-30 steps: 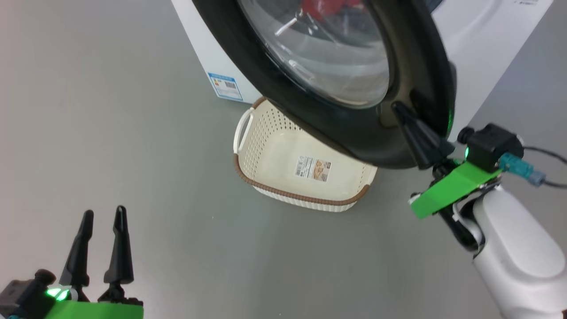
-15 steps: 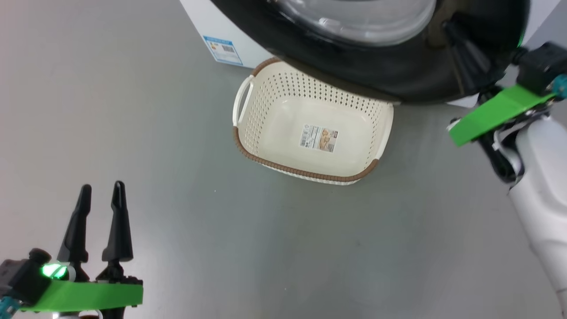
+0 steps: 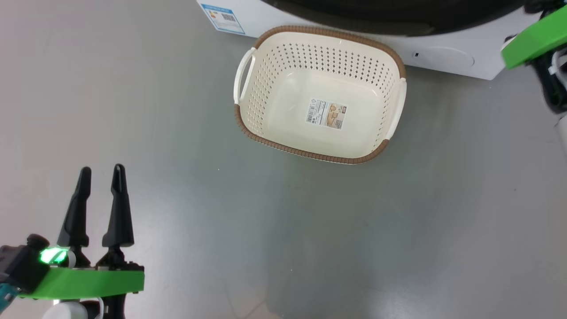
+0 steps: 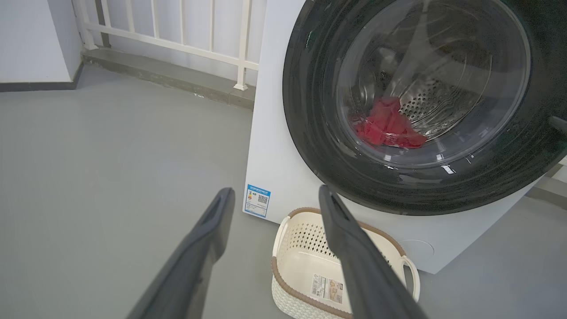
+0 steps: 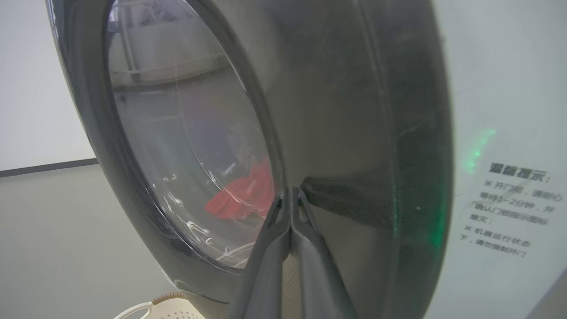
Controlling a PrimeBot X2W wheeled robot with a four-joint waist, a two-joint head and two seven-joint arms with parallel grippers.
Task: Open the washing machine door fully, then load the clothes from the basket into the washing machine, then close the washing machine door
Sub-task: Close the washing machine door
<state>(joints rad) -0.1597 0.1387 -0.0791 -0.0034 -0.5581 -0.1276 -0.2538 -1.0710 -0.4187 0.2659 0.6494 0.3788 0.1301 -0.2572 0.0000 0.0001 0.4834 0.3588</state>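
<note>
The washing machine door (image 4: 425, 181) lies against the white washing machine (image 4: 274, 146) as far as I can tell. Red clothes (image 4: 390, 128) show through its glass, inside the steel drum. The basket (image 3: 248, 133) stands empty on the floor just in front of the machine, a label sticker on its bottom. My right gripper (image 5: 290, 191) is shut, its tips touching the door's black ring (image 5: 354, 133) beside the window. My left gripper (image 3: 101, 170) hangs open over bare floor, well to the left of the basket and holding nothing.
A blue label (image 3: 221, 17) and a round flap (image 3: 443, 57) sit low on the machine's front. A white railing (image 4: 177, 31) on a raised kerb runs behind the machine. My right arm's green bracket (image 3: 533, 37) is at the machine's right corner.
The door has swung in from over the basket to the machine's front, my shut right gripper going with it. The head camera has moved. The left gripper has stayed open.
</note>
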